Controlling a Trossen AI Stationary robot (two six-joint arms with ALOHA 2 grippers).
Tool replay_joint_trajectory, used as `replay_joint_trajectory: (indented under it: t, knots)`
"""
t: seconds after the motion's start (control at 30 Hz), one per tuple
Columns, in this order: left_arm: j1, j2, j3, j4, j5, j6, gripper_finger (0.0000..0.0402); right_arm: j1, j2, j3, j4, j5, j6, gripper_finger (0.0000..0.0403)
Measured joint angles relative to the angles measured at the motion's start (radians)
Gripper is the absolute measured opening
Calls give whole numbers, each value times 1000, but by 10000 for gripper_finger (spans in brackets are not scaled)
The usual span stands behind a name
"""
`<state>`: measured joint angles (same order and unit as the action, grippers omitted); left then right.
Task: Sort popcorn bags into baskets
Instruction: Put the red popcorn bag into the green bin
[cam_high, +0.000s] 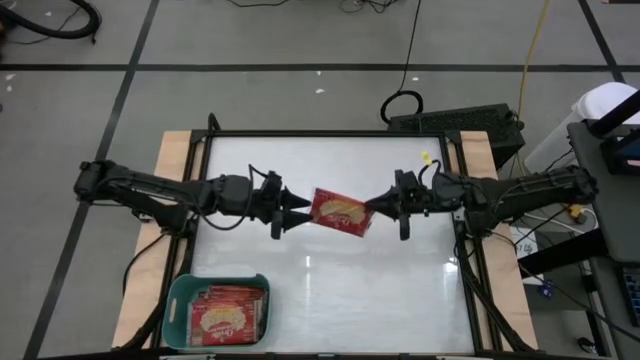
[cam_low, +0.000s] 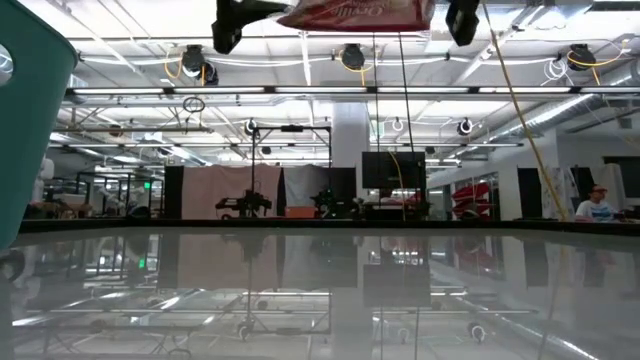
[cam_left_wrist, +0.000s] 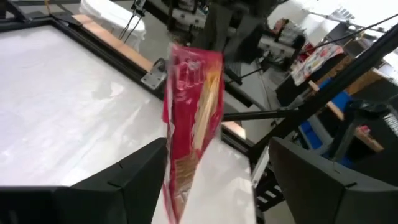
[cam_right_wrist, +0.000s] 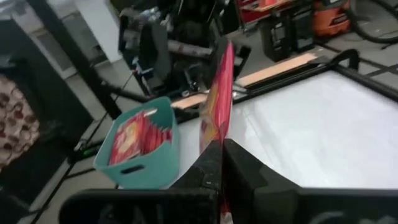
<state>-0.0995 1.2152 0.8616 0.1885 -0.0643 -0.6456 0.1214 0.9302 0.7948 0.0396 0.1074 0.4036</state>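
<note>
**Bag held in mid-air between your two arms**

Your right end effector (cam_high: 376, 207) is clamped on one edge of a popcorn bag (cam_high: 341, 211), which hangs above the middle of the desk (cam_high: 400, 290), clear of its surface. In your right wrist view the two fingers (cam_right_wrist: 239, 163) are pressed together with the bag (cam_right_wrist: 217, 99) standing edge-on between them. The low view shows that bag (cam_low: 360, 13) up near the top, well above the desk.

Your left end effector (cam_high: 298, 210) sits at the bag's opposite edge with its fingers spread apart. In your left wrist view the bag (cam_left_wrist: 189, 118) hangs in the gap between the two fingers (cam_left_wrist: 124, 180); you cannot tell from this whether either one touches it.

The basket (cam_high: 178, 300) stands at the desk's front left corner, well apart from both arms. It already has several bags (cam_high: 225, 315) lying flat in it, red fronts up. From the right wrist view you see the same basket (cam_right_wrist: 140, 168) with its bags (cam_right_wrist: 134, 140) beyond the held one.
</note>
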Motion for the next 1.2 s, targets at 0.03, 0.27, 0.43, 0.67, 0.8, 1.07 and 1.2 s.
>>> replay_joint_trajectory:
  t: [0.03,0.27,0.43,0.67,0.8,1.07,1.2]
  knots:
    - [3,4,0,-4,0,5,278,-7,0,0,9,0,1,0]
    - [36,10,0,-6,1,40,244,-23,0,1,98,-3,-1,0]
    - [67,10,0,-22,-5,47,220,-25,0,1,143,-3,1,1]
    - [88,4,0,-42,2,32,215,-24,0,1,56,-5,57,1]
    - [84,4,0,-63,31,-11,212,-8,1,1,-201,-11,300,1]
    - [53,4,0,-64,36,-41,186,99,133,0,-552,-241,398,24]
    - [51,5,0,-65,34,-45,179,173,257,0,-544,-267,247,80]
